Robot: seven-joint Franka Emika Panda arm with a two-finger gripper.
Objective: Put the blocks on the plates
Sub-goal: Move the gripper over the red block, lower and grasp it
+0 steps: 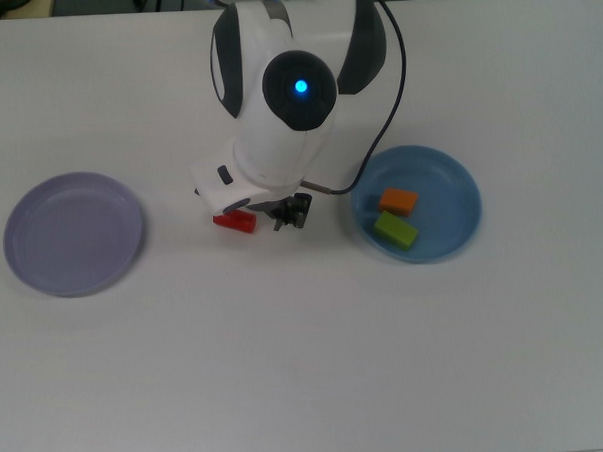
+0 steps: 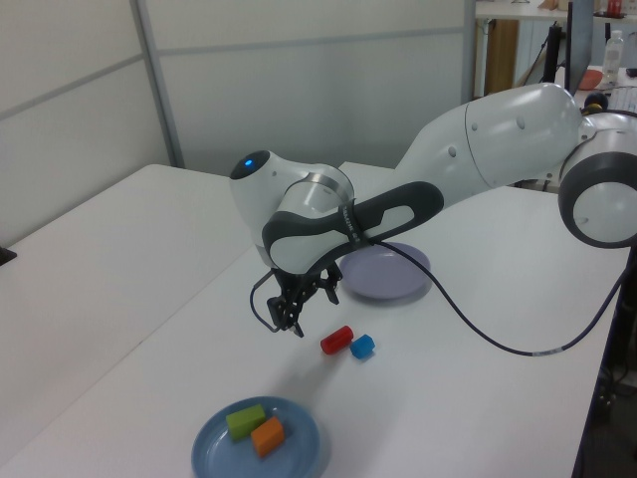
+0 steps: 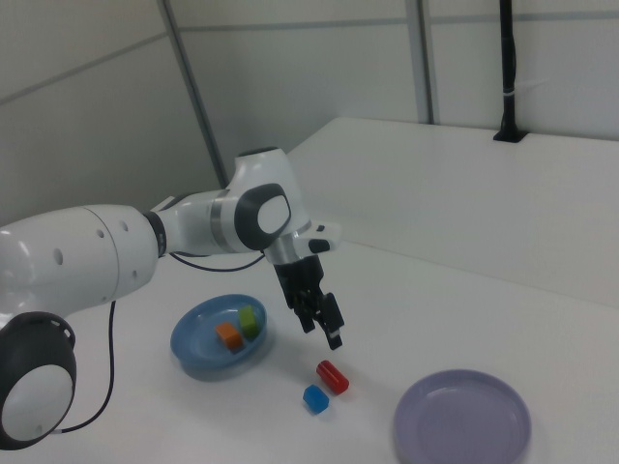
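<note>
Gripper (image 2: pixel 290 324): hung above the white table (image 1: pixel 308 366), fingers spread apart with nothing between them; seen near the middle of the left view and the middle of the right view (image 3: pixel 323 324), partly hidden under the arm's wrist in the top view (image 1: pixel 289 215).

Arm (image 2: pixel 478 149): white with dark grey joints, blue light lit on the wrist; entered from the right edge of the left view, from the left edge of the right view, from the top edge of the top view.

Red cylinder (image 3: pixel 333 376): lay on its side on the table just below the gripper in the right view; clear of the fingers. In the top view (image 1: pixel 235 221), partly covered by the wrist.

Blue cube (image 2: pixel 362 346): on the table just beside the red cylinder; hidden by the arm in the top view.

Light blue plate (image 1: pixel 460 184): centre right of the top view; held the orange block (image 1: pixel 399 201) and the green bar (image 1: pixel 395 230), close together.

Lavender plate (image 1: pixel 75 234): left of the top view, well apart from the blocks.
</note>
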